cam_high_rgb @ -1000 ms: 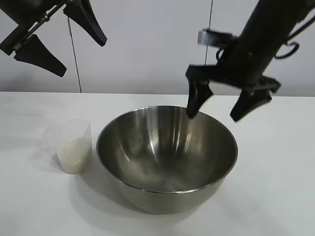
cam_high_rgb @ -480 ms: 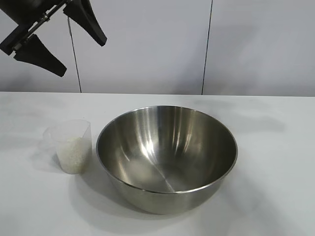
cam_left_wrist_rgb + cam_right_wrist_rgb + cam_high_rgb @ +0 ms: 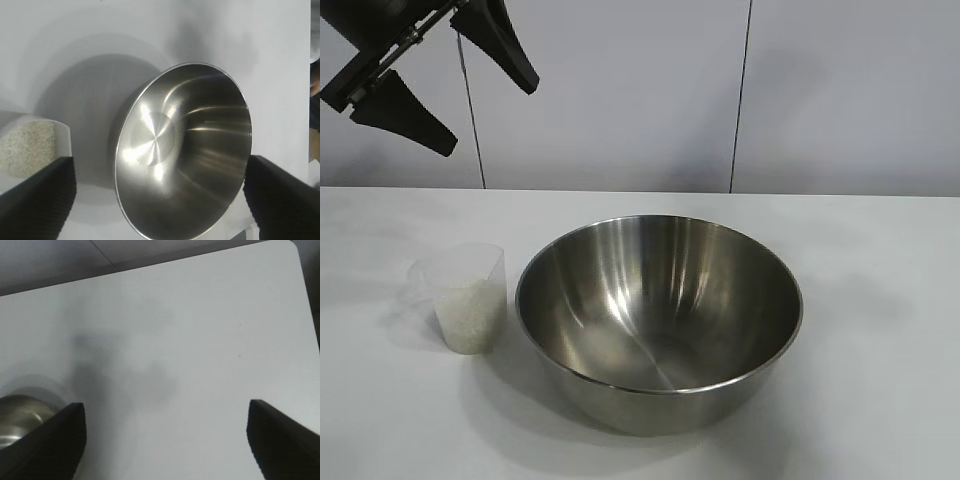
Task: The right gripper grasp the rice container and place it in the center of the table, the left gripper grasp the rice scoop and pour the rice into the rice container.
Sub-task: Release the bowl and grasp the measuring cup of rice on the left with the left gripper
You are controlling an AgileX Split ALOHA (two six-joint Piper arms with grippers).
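The left gripper (image 3: 435, 85) is held high above the table's (image 3: 880, 330) left side, its two black fingers (image 3: 505, 45) spread wide apart with nothing between them. In the left wrist view, the same fingers (image 3: 35, 200) are seen far apart, framing the bowl (image 3: 185, 150) and the cup (image 3: 30, 147) below. The right gripper (image 3: 165, 440) is not seen in the exterior view; in its own wrist view its fingers (image 3: 45, 445) are parted and empty above bare white tabletop, with only the bowl's rim (image 3: 20, 412) caught beside one finger.

The steel bowl (image 3: 660, 320) is set upright near the table's middle, empty inside. The clear plastic cup (image 3: 465, 295) is placed just beside it on the left, apart from it, partly filled with white rice (image 3: 470, 315).
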